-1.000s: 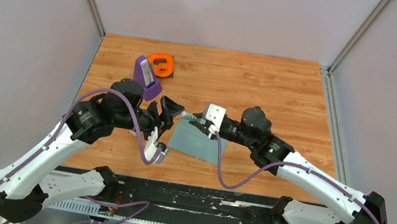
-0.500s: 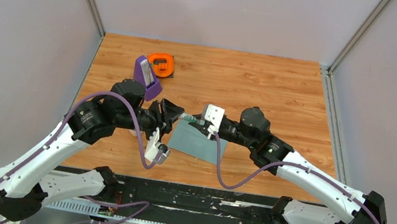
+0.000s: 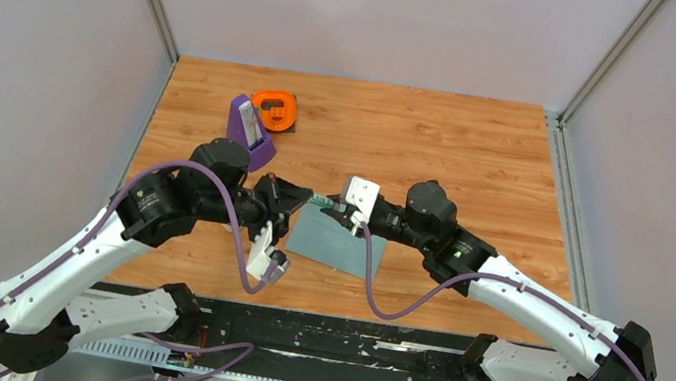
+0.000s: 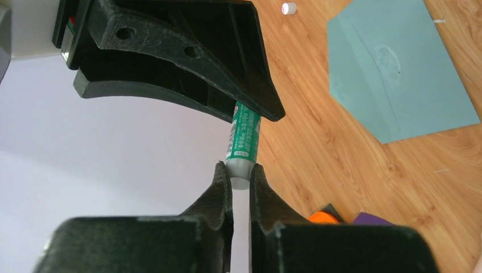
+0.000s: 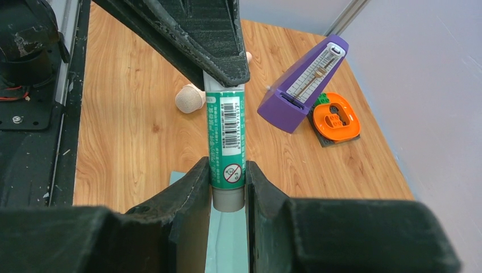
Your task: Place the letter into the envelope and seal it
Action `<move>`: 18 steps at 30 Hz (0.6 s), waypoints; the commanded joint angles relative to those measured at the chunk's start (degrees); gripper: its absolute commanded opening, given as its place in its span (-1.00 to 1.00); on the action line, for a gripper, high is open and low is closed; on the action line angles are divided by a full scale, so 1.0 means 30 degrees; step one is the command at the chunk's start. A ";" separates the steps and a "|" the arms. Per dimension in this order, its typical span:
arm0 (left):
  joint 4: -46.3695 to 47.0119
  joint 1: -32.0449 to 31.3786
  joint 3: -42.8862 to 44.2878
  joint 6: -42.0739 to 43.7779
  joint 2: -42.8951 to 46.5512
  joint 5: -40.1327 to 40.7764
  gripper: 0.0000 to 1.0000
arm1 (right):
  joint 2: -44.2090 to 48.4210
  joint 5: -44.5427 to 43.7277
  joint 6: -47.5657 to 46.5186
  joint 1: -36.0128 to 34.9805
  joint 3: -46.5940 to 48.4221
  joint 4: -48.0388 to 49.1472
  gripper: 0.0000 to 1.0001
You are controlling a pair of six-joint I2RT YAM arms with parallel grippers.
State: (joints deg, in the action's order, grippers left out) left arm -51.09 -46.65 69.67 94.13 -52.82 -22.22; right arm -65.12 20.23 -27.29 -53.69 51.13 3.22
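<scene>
Both ends of one glue stick are pinched — your right gripper clamps the base, your left gripper nips the white tip — over the envelope, flat on the table (likely light, limp, slippery paper; take its flap edge).

The left arm and the right arm are built alike. Each has glossy white link shells joined by rounded black motor housings, and a chunky black block at the base. A lilac cable runs in loose loops along each arm. A white, boxy camera mount sits at the wrist. The jaws are matte black plastic, wedge-shaped and finely ribbed, with two round holes in one flank.
</scene>
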 commanded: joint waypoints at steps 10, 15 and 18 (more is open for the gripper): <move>0.0780 -0.0148 0.3627 -1.7072 -0.3330 0.0848 -1.00 | 0.0535 -0.1914 -0.0833 -0.0095 0.0354 0.1498 -1.00; -0.0162 0.1184 0.4376 -2.6653 -0.4833 -0.2896 -1.00 | 0.0582 -0.2463 -0.1285 -0.0329 0.0138 0.1555 -1.00; 0.1114 0.2469 0.3642 -3.0671 -0.4803 -0.4788 -1.00 | 0.0709 -0.2473 -0.1283 -0.0459 -0.0053 0.1879 -1.00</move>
State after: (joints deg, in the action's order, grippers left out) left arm -52.10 -42.33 81.76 30.06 -66.57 -23.22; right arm -64.62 13.76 -30.20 -53.69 50.46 1.63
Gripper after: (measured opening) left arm 0.033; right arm 0.245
